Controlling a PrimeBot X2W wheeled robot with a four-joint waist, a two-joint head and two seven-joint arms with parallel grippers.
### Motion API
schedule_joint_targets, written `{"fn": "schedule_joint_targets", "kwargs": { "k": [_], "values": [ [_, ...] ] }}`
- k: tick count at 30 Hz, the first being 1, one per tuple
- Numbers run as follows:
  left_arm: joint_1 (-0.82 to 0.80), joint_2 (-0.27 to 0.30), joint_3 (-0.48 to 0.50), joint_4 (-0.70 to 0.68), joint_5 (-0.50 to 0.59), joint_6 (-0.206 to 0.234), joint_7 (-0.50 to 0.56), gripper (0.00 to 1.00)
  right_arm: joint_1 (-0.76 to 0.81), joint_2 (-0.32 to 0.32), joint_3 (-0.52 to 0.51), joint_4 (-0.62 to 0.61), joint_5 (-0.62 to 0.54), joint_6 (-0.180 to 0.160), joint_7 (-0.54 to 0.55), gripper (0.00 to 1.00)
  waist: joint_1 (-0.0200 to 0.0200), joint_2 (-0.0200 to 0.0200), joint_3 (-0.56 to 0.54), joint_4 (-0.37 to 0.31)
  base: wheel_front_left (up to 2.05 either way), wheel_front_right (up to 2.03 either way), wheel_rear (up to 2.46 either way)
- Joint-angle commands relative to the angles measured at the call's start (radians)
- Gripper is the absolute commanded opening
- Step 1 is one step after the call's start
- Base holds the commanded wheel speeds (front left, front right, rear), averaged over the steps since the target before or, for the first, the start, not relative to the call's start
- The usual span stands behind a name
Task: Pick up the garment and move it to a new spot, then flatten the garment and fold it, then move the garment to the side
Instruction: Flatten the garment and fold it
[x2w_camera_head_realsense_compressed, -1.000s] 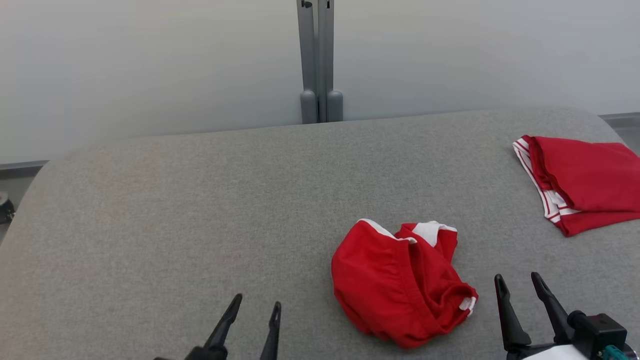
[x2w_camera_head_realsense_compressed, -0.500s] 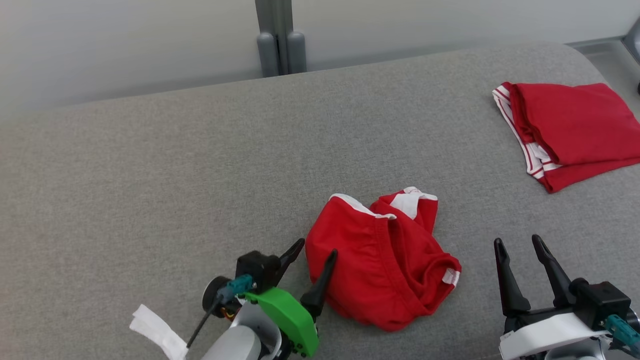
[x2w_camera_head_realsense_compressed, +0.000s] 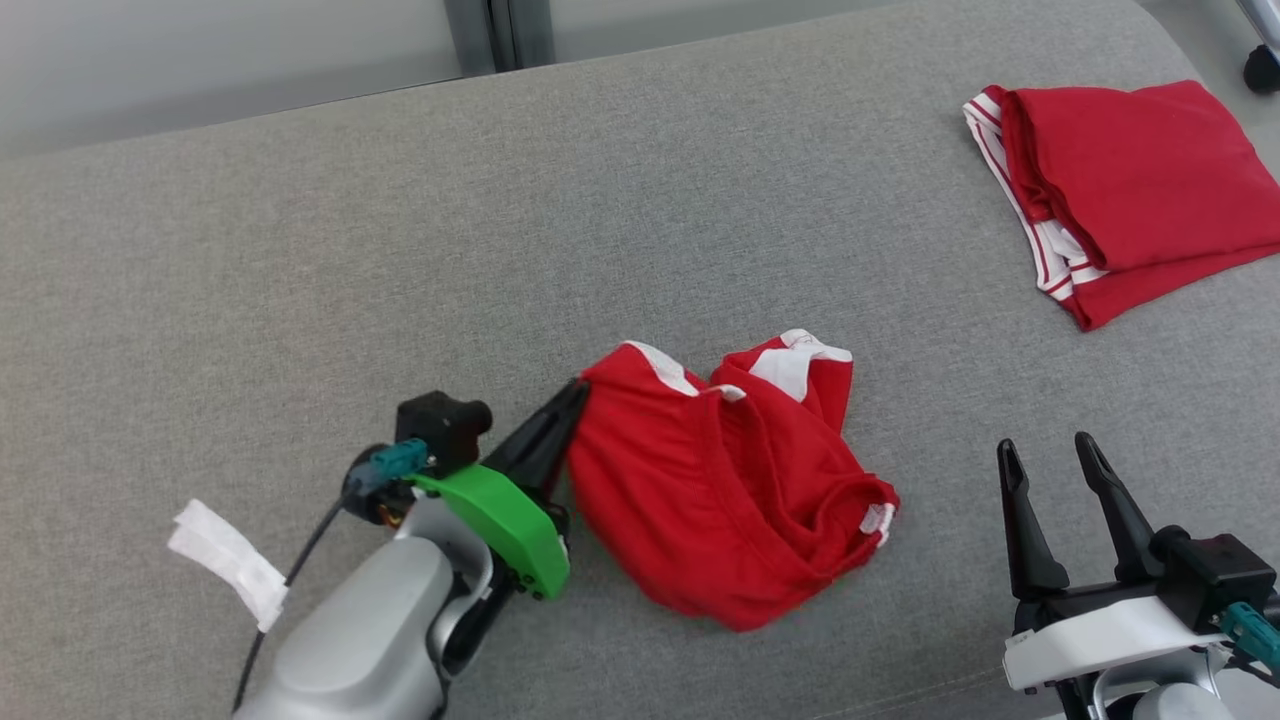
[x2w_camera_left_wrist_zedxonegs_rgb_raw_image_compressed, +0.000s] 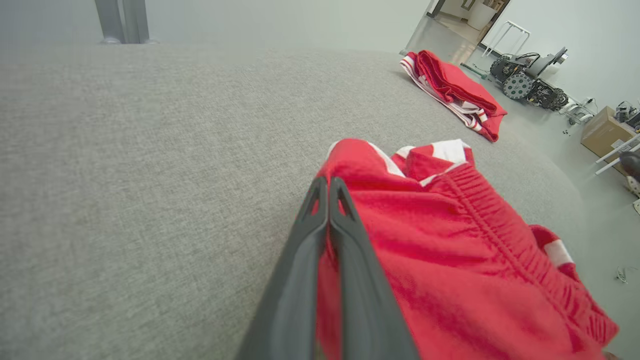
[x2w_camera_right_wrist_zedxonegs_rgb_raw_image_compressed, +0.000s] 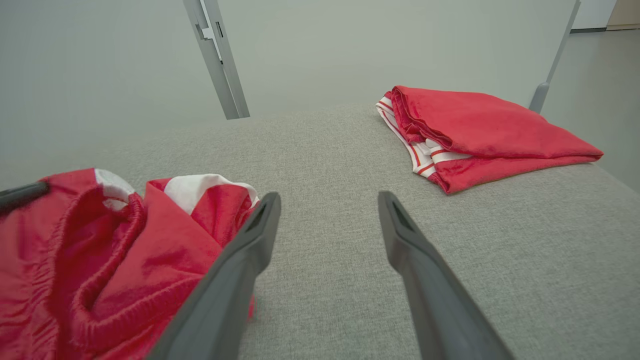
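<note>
A grey padded surface (x2w_camera_head_realsense_compressed: 300, 250) carries the crumpled red garment (x2w_camera_head_realsense_compressed: 720, 500) near its front middle, with a folded red garment (x2w_camera_head_realsense_compressed: 1130, 180) well apart at the far right. The left gripper (x2w_camera_head_realsense_compressed: 575, 392) has its fingers pinched together on the crumpled garment's left edge. The right gripper (x2w_camera_head_realsense_compressed: 1048, 447) hovers to that garment's right, spread wide and empty.

In the upper left of the frame the counter (x2w_camera_head_realsense_compressed: 250, 250) lies bare; the garment (x2w_camera_head_realsense_compressed: 720, 500) at lower centre and the folded cloth (x2w_camera_head_realsense_compressed: 1130, 180) at upper right obstruct.
</note>
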Motion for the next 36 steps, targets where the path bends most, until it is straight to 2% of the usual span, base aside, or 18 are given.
{"fn": "schedule_joint_targets", "kwargs": {
  "k": [1, 8, 11, 12, 13, 18, 21, 22, 24, 28, 31, 36],
  "values": [
    [-0.038, 0.037, 0.008, 0.007, 0.002, -0.002, -0.015, 0.00, -0.018, 0.004, 0.000, 0.001, -0.009, -0.001, 0.000, 1.00, -0.0001, 0.0000, 0.000, 0.002, 0.00, 0.00, 0.00],
    [-0.143, 0.153, 0.111, 0.041, 0.064, 0.016, -0.036, 0.00, -0.035, 0.009, 0.011, 0.001, -0.008, -0.001, 0.000, 1.00, -0.0001, 0.0000, 0.010, 0.012, 0.00, 0.00, 0.00],
    [-0.164, 0.193, 0.182, 0.042, 0.094, 0.051, -0.034, 0.00, -0.042, 0.010, 0.012, 0.002, -0.007, -0.001, 0.000, 1.00, -0.0001, 0.0000, 0.016, 0.015, 0.00, 0.00, 0.00],
    [-0.162, 0.197, 0.201, 0.043, 0.100, 0.062, -0.034, 0.28, -0.042, 0.011, 0.014, 0.003, -0.007, -0.001, 0.000, 1.00, -0.0001, 0.0000, 0.016, 0.016, 0.00, 0.00, 0.00],
    [-0.150, 0.198, 0.212, 0.044, 0.109, 0.068, -0.034, 1.00, -0.043, 0.011, 0.015, 0.005, -0.007, -0.001, 0.000, 1.00, -0.0001, 0.0000, 0.015, 0.015, 0.00, 0.00, 0.00],
    [-0.076, 0.206, 0.217, -0.006, 0.194, 0.143, -0.033, 1.00, -0.039, 0.015, 0.015, 0.009, -0.004, -0.001, 0.000, 1.00, -0.0001, 0.0000, 0.005, 0.014, 0.00, 0.00, 0.00],
    [-0.014, 0.210, 0.180, -0.081, 0.270, 0.207, -0.033, 1.00, -0.033, 0.018, 0.010, 0.007, -0.003, -0.001, 0.000, 1.00, -0.0001, 0.0000, -0.002, 0.017, 0.00, 0.00, 0.00],
    [0.010, 0.201, 0.162, -0.112, 0.283, 0.216, -0.033, 1.00, -0.029, 0.020, 0.006, 0.006, -0.003, -0.001, 0.000, 1.00, -0.0001, 0.0000, -0.003, 0.022, 0.00, 0.00, 0.00],
    [0.037, 0.190, 0.111, -0.160, 0.314, 0.205, -0.008, 1.00, -0.021, 0.022, 0.000, 0.002, -0.002, -0.001, 0.000, 1.00, -0.0001, 0.0000, -0.004, 0.033, 0.00, 0.00, 0.00],
    [0.043, 0.174, 0.002, -0.242, 0.357, 0.152, 0.088, 1.00, -0.025, 0.023, 0.004, 0.005, -0.004, -0.001, 0.000, 1.00, -0.0001, 0.0000, -0.004, 0.049, 0.00, 0.00, 0.00],
    [0.006, 0.165, -0.074, -0.256, 0.401, 0.117, 0.165, 1.00, -0.044, 0.024, 0.014, 0.009, -0.003, -0.001, 0.000, 1.00, -0.0001, 0.0000, -0.002, 0.050, 0.00, 0.00, 0.00],
    [-0.046, 0.159, -0.143, -0.266, 0.428, 0.063, 0.283, 1.00, -0.057, 0.025, 0.024, 0.012, -0.002, -0.001, 0.000, 1.00, -0.0001, 0.0000, -0.003, 0.040, 0.00, 0.00, 0.00]
  ]
}}
